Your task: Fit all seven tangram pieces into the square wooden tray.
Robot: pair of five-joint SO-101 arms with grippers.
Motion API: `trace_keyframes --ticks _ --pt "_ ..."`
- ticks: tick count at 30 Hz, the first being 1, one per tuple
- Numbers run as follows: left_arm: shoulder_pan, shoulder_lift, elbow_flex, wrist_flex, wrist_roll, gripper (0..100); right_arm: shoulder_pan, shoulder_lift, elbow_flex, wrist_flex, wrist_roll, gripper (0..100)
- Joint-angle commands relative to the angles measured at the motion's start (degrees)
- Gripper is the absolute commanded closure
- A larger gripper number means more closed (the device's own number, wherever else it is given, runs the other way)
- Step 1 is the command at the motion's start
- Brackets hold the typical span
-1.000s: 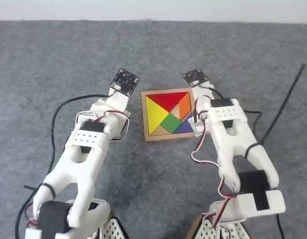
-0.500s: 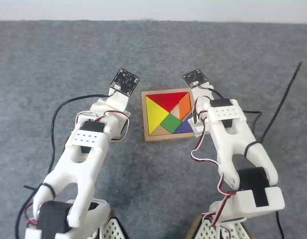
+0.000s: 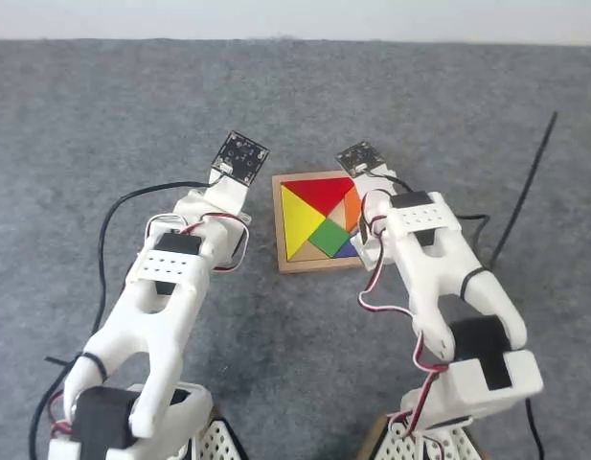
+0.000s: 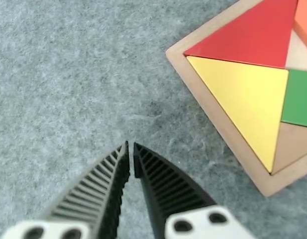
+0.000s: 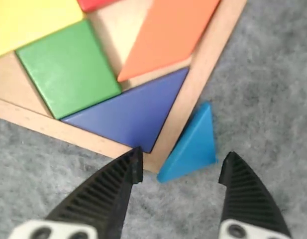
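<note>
So, five pcs (image 3: 329, 235) sit in the tray (image 3: 277, 230); we judge two triangular spots bare. Light-blue triangle (image 5: 193, 144) lies on the table (image 3: 103, 115) against the tray's outer corner, right tool (image 5: 183, 155) spread around it. Left tool (image 4: 130, 145) is pressed together beside the tray.

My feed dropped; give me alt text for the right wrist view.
The open right gripper straddles a light-blue triangle lying on the mat beside the tray. Inside sit a navy triangle, green square and orange parallelogram.
</note>
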Motion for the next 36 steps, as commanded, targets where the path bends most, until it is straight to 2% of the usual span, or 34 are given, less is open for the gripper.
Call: trace_keyframes --ticks 1,9,16,33,36 --pt "0.1 -2.1 -0.2 -1.2 -0.4 99 -0.3 2.6 -4.0 2.2 0.4 73.5" --pt "0.2 -2.1 -0.2 -1.2 -0.4 99 1.5 5.6 -7.5 5.6 0.1 73.9" --pt "0.2 -2.1 -0.2 -1.2 -0.4 99 3.9 5.9 -7.6 7.7 0.1 91.8" --pt "0.2 -2.1 -0.1 -1.2 -0.4 99 4.8 5.4 -8.4 7.7 2.0 93.1" --pt "0.2 -2.1 -0.1 -1.2 -0.4 99 6.0 5.3 -9.6 7.8 1.9 99.4"
